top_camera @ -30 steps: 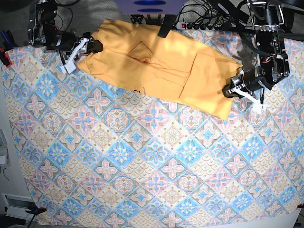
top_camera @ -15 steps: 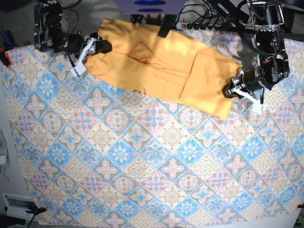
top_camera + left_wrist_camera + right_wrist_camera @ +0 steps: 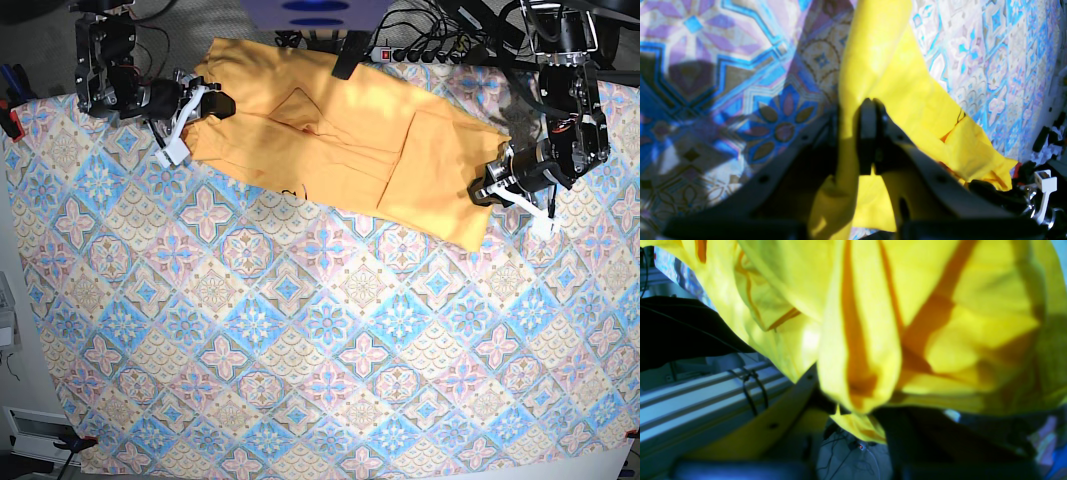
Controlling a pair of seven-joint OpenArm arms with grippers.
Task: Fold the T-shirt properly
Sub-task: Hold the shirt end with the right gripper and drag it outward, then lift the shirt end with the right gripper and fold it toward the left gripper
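Observation:
The yellow-orange T-shirt (image 3: 330, 130) lies partly folded across the far end of the table, one side flap laid over toward the middle. My left gripper (image 3: 484, 192) is at its right lower corner. The left wrist view shows that gripper (image 3: 850, 113) shut on a ridge of the shirt (image 3: 893, 83). My right gripper (image 3: 200, 108) is at the shirt's left edge. In the right wrist view a bunched fold of the shirt (image 3: 940, 323) is pinched between the fingers of that gripper (image 3: 853, 406). The lettering is hidden.
A blue-pink tile-patterned cloth (image 3: 300, 330) covers the table. A power strip with cables (image 3: 420, 52) and a black strap (image 3: 350, 55) lie along the far edge. A red clamp (image 3: 10, 122) holds the left edge. An aluminium rail (image 3: 690, 406) runs behind the right gripper.
My right gripper has moved inward onto the shirt's left edge and closed on the fabric. The left gripper has kept its hold and its place.

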